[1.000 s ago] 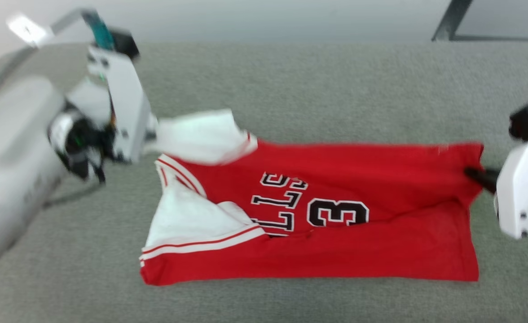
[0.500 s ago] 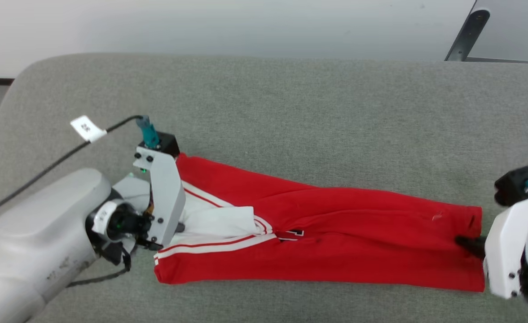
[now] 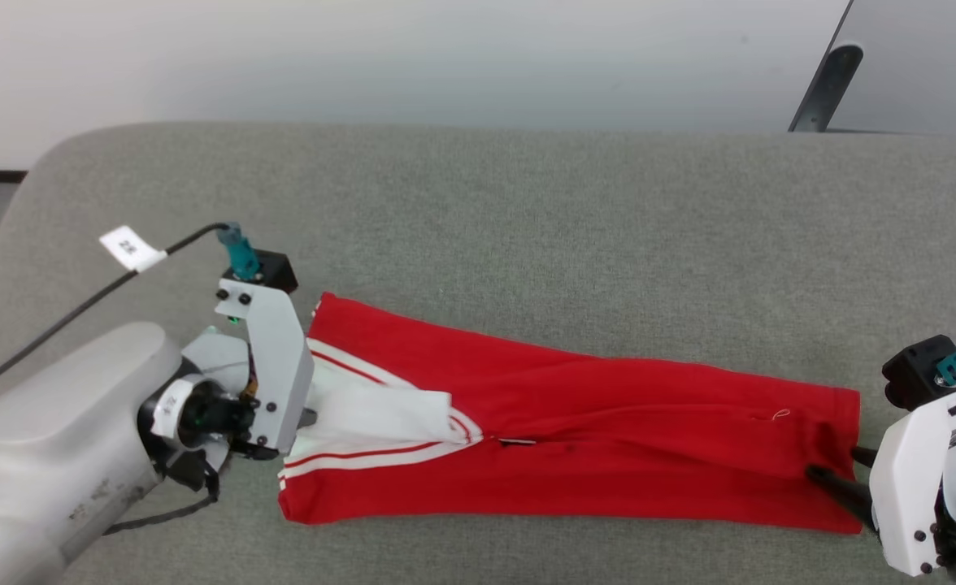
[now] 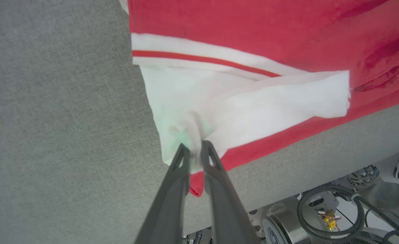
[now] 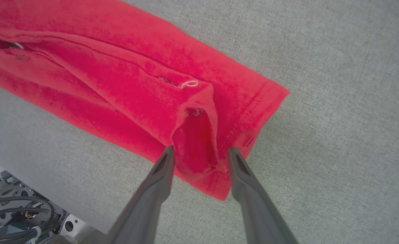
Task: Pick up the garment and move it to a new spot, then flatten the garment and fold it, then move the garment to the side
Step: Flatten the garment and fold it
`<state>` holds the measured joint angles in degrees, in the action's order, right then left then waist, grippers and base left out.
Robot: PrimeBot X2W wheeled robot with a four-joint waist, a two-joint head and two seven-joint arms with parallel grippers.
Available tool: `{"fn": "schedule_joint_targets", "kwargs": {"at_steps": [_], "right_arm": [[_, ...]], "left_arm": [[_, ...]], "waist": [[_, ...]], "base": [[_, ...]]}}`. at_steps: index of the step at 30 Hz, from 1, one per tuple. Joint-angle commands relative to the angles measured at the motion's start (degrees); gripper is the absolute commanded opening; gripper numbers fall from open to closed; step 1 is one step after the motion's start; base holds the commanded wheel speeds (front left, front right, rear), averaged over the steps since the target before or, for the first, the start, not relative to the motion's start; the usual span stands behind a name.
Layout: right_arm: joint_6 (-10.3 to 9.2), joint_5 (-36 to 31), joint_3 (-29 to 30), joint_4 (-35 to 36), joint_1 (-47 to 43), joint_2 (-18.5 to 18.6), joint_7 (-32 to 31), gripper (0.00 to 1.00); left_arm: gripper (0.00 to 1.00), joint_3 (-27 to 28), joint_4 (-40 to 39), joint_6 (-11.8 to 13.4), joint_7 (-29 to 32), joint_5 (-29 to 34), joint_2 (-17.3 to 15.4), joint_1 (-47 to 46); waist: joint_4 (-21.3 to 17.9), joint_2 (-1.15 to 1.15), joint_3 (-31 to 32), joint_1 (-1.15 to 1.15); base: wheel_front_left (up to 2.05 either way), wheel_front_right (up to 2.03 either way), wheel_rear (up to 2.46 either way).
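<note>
Left gripper (image 4: 194, 147) shut on the sleeve (image 4: 253, 101); right gripper (image 5: 201, 152) spread over the hem (image 5: 253, 112).
The left fingers pinch a bunch of white sleeve cloth between their tips. The right fingers stand apart, with a raised fold of the red hem between them, unpinched. The garment (image 3: 608, 439) lies folded into a long strip along the near edge of the grey cushion (image 3: 527, 244), sleeve end toward its left side, hem toward its right.
</note>
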<state>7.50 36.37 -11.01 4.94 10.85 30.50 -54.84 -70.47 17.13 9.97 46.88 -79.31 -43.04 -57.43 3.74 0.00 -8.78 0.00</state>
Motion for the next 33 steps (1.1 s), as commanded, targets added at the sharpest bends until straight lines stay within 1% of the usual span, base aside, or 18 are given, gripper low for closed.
{"fn": "schedule_joint_targets", "kwargs": {"at_steps": [1, 5, 9, 12, 15, 18, 22, 25, 26, 31, 33], "right_arm": [[-0.01, 0.1, -0.1, 0.4, -1.1, 0.0, 0.5, 1.00], [-0.01, 1.3, -0.7, 1.7, -1.2, 0.9, 1.4, 1.00], [-0.01, 2.7, -0.7, 3.4, -2.5, 2.0, 2.5, 1.00], [-0.01, 3.5, 0.2, 4.7, -3.5, 2.1, 4.6, 1.00], [-0.01, 3.3, 0.8, 5.8, -5.0, 1.9, 8.3, 1.00], [-0.01, 2.2, 1.4, 6.5, -6.5, 1.5, 14.0, 1.00], [-0.01, -0.2, 0.7, 7.0, -8.5, 1.0, 23.1, 1.00], [-0.01, -1.7, 0.4, 6.6, -9.9, 0.4, 30.0, 1.00], [-0.01, -2.2, 0.8, 6.0, -10.3, 0.0, 32.3, 1.00], [-0.01, -5.0, 1.0, 4.2, -11.5, -0.7, 43.0, 1.00], [-0.01, -5.9, 2.1, 2.8, -11.9, -2.0, 46.1, 1.00]], "left_arm": [[1.00, 0.2, -0.2, 0.3, -0.5, 0.3, -0.2, 0.8], [1.00, 0.9, -0.6, 0.8, -2.4, 0.4, -0.7, 1.6], [1.00, 1.5, -1.9, 1.5, -4.1, 0.0, -2.1, 2.8], [1.00, 2.0, -3.1, 2.4, -7.2, 0.7, -3.1, 4.2], [1.00, 3.1, -4.6, 2.8, -11.8, 1.6, -4.1, 5.9], [1.00, 4.2, -6.2, 2.3, -17.6, 2.4, -4.9, 8.3], [1.00, 5.6, -8.0, 1.7, -26.1, 3.8, -5.8, 11.8], [1.00, 6.4, -8.8, 1.3, -32.2, 4.7, -6.3, 14.6], [1.00, 6.5, -9.1, 1.1, -34.2, 5.9, -6.9, 15.1], [1.00, 8.3, -9.6, 1.7, -43.8, 7.4, -7.2, 18.4], [1.00, 8.8, -9.7, 1.7, -47.3, 8.3, -7.3, 19.6]], "waist": [[0.1, 0.00, 0.7, 0.00], [0.1, 0.00, 2.2, 0.00], [0.0, 0.00, 3.9, 0.00], [-0.1, 0.00, 5.4, 0.00], [-0.2, 0.00, 6.7, 0.00], [-0.3, 0.00, 7.9, 0.00], [-0.5, 0.00, 9.2, 0.00], [-0.5, 0.00, 9.8, 0.00], [-0.5, 0.00, 9.9, 0.00], [-0.5, 0.00, 10.5, 0.00], [-0.5, 0.00, 10.7, 0.00]], "base": [[0.00, 0.00, 0.00], [0.00, 0.00, 0.00], [0.00, 0.00, 0.00], [0.00, 0.00, 0.00], [0.00, 0.00, 0.00], [0.00, 0.00, 0.00], [0.00, 0.00, 0.00], [0.00, 0.00, 0.00], [0.00, 0.00, 0.00], [0.00, 0.00, 0.00], [0.00, 0.00, 0.00]]}}
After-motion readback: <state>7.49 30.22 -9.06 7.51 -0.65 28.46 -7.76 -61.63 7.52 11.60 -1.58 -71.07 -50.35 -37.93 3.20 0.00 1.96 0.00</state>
